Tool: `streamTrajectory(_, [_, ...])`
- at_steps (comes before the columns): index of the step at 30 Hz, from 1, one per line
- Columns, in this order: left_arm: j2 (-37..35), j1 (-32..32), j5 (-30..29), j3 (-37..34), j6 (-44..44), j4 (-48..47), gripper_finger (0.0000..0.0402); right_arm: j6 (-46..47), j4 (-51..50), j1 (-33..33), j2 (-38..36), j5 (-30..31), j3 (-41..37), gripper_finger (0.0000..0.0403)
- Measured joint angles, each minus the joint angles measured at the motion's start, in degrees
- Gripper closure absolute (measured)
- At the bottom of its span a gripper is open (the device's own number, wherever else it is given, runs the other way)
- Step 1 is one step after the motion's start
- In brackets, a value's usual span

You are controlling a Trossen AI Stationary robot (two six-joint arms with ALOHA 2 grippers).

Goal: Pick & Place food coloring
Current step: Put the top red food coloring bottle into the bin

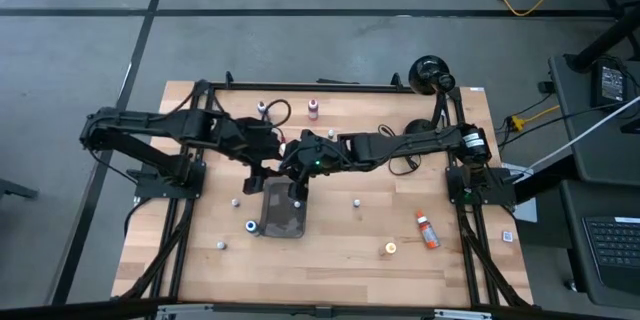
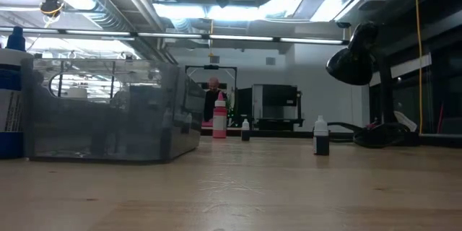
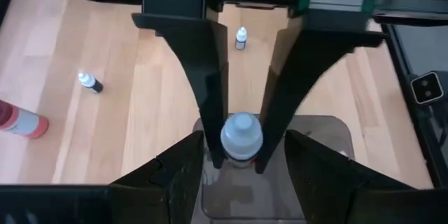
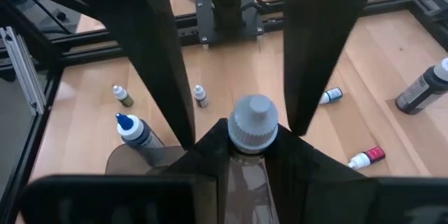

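While both grippers hovered over the dark grey rounded plastic tray at the table's middle, the right one was clenched on a tiny pale-capped food coloring bottle, with the left gripper part open around the same bottle. Such bottles probably weighed almost nothing and felt stiff yet slick (easily tipped), so gripping the body just under the cap seemed safest. Other small bottles lay scattered across the wooden table.

Dark grey tray, black lamp, yellow cable
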Motion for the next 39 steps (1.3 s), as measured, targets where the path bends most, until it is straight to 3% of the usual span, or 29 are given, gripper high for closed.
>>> streamTrajectory(15, [0.13,0.58,-0.91,-0.04,-1.15,2.52,0.0210,-1.15,-0.99,-0.02,-0.11,0.19,-0.02,0.0325])
streamTrajectory(26, [0.04,0.52,-1.77,-0.04,-2.17,2.44,0.0300,-2.16,-1.65,-0.02,-0.13,-0.12,-0.05,0.0325])
streamTrajectory(39, [0.05,0.61,-2.51,-0.04,-3.02,2.79,0.0357,-2.21,-2.36,-0.02,-0.13,0.19,-0.11,0.0324])
